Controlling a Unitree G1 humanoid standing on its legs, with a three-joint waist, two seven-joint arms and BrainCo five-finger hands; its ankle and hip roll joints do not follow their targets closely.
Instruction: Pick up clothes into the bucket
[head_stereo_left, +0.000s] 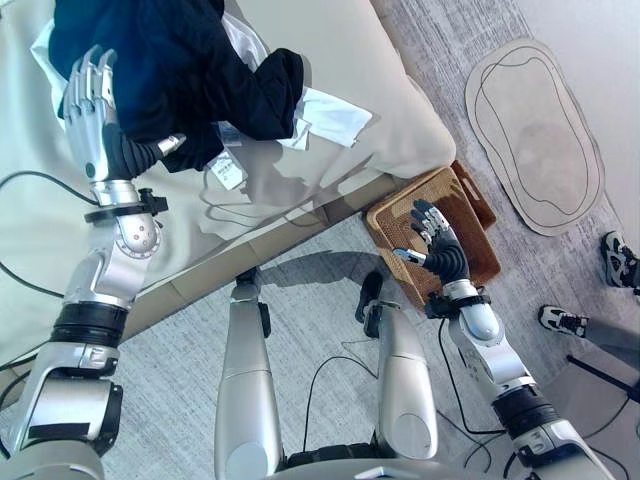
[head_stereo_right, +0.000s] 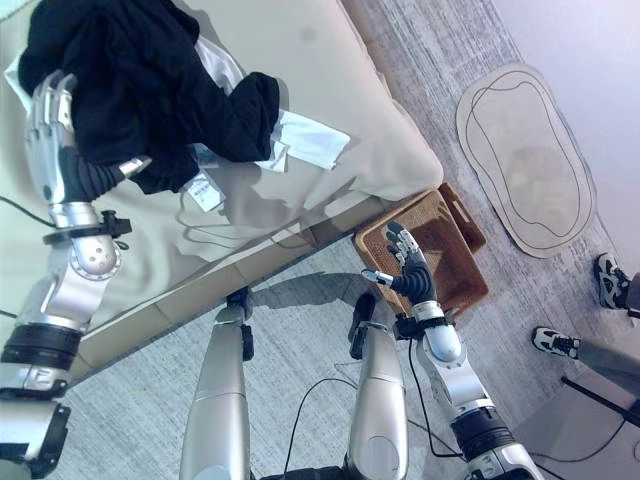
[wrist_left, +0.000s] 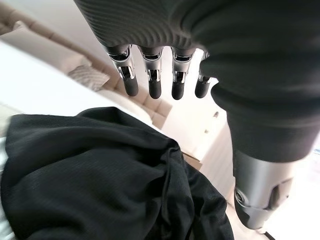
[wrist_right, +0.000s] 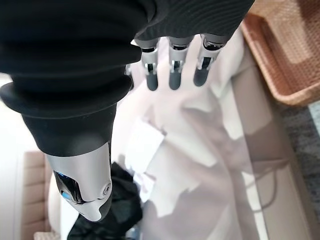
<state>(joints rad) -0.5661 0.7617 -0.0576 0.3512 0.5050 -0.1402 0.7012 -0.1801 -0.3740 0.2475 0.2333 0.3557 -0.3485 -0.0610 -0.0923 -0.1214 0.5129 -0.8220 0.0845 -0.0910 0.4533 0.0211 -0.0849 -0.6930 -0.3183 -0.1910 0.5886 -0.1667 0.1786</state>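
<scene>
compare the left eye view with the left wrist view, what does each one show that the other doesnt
The left eye view alone shows the wicker basket on the floor by the bed's corner, the right hand open above it, the white cloth beside the dark pile, an oval rug and a person's shoes.

The left wrist view alone shows the bed's beige padded headboard and pillows in the background.

Both share the black clothes heaped on the bed, with the left hand open, fingers straight, by them.
</scene>
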